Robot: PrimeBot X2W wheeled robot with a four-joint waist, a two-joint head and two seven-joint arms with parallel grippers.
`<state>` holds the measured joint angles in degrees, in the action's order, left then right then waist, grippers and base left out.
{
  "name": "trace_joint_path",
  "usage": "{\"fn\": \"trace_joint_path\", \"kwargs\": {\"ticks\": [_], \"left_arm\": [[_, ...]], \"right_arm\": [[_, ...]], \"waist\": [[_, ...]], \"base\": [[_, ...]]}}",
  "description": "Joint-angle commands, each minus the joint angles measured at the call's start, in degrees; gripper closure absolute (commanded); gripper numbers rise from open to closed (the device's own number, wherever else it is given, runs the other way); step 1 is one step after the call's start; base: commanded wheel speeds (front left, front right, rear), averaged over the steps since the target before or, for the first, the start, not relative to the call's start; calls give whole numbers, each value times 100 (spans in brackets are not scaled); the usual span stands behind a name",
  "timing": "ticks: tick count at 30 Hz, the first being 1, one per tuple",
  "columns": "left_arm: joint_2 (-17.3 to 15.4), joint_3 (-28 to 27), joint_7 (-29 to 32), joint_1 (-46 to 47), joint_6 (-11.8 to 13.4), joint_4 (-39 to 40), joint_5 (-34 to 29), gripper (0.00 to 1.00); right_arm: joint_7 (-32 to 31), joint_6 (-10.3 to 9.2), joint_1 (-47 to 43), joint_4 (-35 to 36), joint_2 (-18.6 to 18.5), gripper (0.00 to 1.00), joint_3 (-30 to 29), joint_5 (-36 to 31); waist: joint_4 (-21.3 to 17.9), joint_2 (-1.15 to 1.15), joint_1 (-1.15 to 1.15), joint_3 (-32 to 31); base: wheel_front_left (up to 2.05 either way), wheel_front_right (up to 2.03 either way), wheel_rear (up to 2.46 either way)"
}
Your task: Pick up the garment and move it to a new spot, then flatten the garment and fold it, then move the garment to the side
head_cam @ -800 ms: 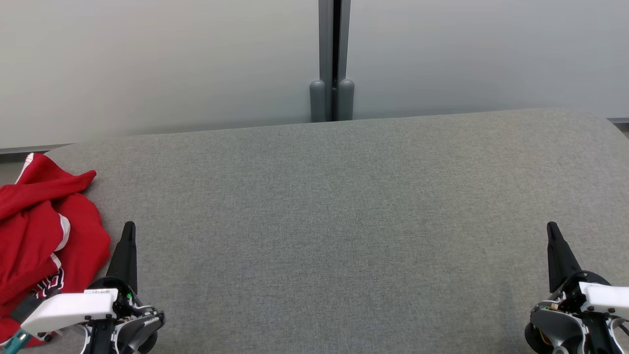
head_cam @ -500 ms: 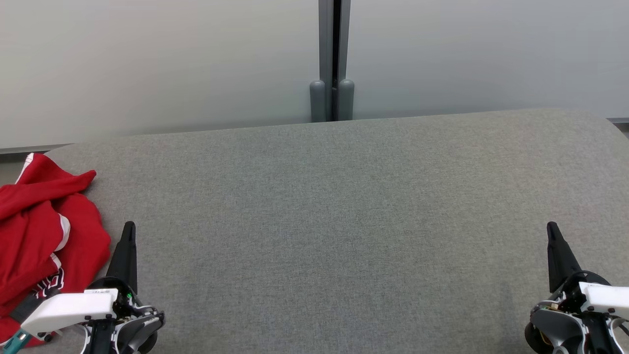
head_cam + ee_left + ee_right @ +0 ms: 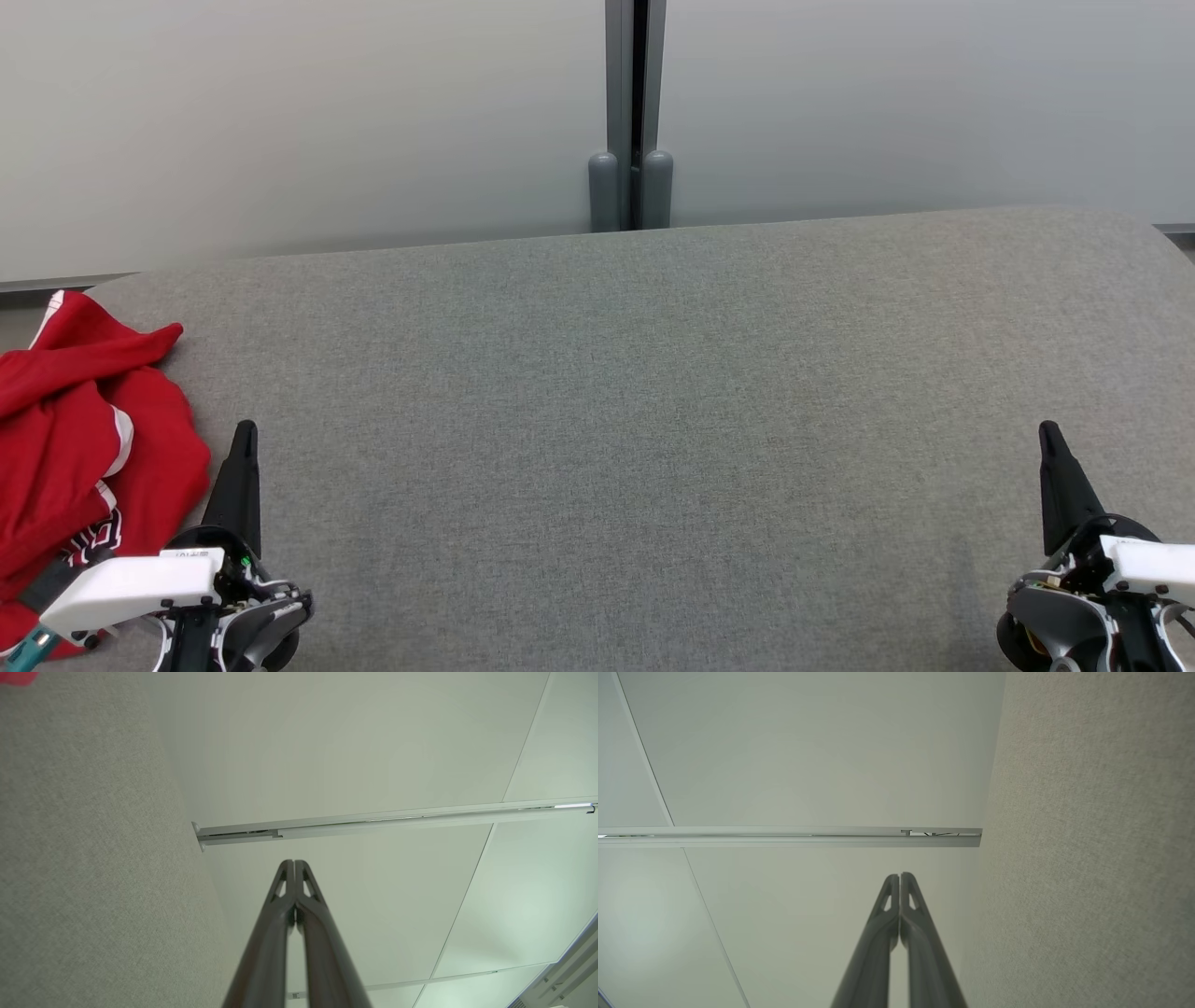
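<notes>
A crumpled red garment (image 3: pixel 79 439) with white trim lies at the left end of the grey fabric surface (image 3: pixel 653 420); a sliver of the garment (image 3: pixel 16 676) shows in the top left corner of the left wrist view. My left gripper (image 3: pixel 245 431) stands at the lower left, just right of the garment, shut and holding nothing. In the left wrist view the left gripper (image 3: pixel 294 863) has its tips pressed together. My right gripper (image 3: pixel 1047 431) rests at the lower right, far from the garment. It is shut and empty as well, as the right gripper (image 3: pixel 900 876) shows in its wrist view.
A pale wall (image 3: pixel 280 121) with a grey vertical post (image 3: pixel 633 112) stands right behind the surface. The surface's far corners are rounded and its edge drops off at the far left.
</notes>
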<state>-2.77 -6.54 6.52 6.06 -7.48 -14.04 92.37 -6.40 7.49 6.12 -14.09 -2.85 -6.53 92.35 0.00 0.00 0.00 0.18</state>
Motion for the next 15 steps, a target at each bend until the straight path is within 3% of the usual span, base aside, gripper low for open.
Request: {"fn": "trace_joint_path", "kwargs": {"ticks": [1,5,6,15], "left_arm": [[-25,-6,4,64,-23,1,-19,100],[-25,-6,4,64,-23,1,-19,100],[0,0,0,0,0,0,0,0],[56,98,-144,-194,5,-193,-101,0]], "right_arm": [[-30,0,49,4,-7,100,8,-11],[-30,0,49,4,-7,100,8,-11],[0,0,0,0,0,0,0,0],[143,-1,-169,-147,47,0,35,-163]], "waist": [[0,0,0,0],[0,0,0,0],[0,0,0,0],[-6,0,0,-27]], "base": [[0,0,0],[0,0,0],[0,0,0],[0,0,0]]}}
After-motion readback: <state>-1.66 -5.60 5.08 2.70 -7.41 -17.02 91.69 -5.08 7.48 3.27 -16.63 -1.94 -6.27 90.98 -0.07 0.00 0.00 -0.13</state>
